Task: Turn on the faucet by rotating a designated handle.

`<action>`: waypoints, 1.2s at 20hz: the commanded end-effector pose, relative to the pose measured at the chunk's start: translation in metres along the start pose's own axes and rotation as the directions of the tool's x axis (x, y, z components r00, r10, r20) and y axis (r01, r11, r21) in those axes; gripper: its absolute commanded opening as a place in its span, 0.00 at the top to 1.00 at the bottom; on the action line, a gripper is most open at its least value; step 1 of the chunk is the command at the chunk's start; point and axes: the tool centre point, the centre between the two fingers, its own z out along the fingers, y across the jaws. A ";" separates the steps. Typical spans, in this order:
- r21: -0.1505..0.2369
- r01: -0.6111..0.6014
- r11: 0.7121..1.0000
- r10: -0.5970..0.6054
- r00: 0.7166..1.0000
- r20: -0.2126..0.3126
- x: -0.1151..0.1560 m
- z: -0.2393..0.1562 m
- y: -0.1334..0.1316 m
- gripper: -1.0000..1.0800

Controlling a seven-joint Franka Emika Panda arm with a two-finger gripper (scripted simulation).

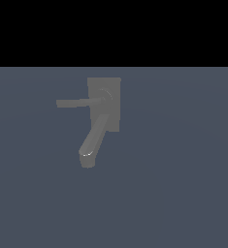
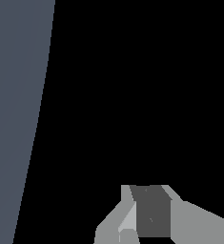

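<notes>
In the exterior view the matte grey faucet [image 1: 104, 104] lies on the blue-grey floor with its rectangular back plate, round hub and thick curved spout [image 1: 92, 143]. The handle [image 1: 76, 102] is a thin straight bar sticking out from the hub toward the exterior view's left. My arm and gripper do not show in the exterior view. In the wrist view only my gripper [image 2: 149, 190] shows, with its grey fingers [image 2: 199, 224] set close together and no gap between them. It holds nothing. The faucet is out of the wrist view.
The floor [image 1: 183, 169] spreads around the faucet in the exterior view, with black background behind it. The wrist view shows a strip of the same floor [image 2: 13, 119] and black elsewhere.
</notes>
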 end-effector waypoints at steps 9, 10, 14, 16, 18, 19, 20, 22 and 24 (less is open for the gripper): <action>0.003 0.002 1.000 -0.002 1.000 -0.015 0.010 0.000 -0.004 1.00; 0.007 -0.001 1.000 0.001 1.000 -0.014 0.011 0.001 -0.004 1.00; 0.013 -0.006 1.000 0.006 1.000 -0.013 0.011 0.002 -0.004 1.00; 0.010 -0.004 1.000 0.004 1.000 -0.014 0.011 0.001 -0.004 1.00; 0.007 0.000 1.000 0.000 1.000 -0.016 0.012 0.001 -0.004 1.00; 0.004 0.002 1.000 -0.002 1.000 -0.019 0.013 0.000 -0.005 1.00; 0.001 0.006 1.000 -0.006 1.000 -0.022 0.015 -0.001 -0.005 1.00; -0.009 0.016 1.000 -0.016 0.999 -0.032 0.019 -0.003 -0.008 1.00; -0.023 0.030 0.999 -0.031 0.998 -0.046 0.026 -0.006 -0.011 1.00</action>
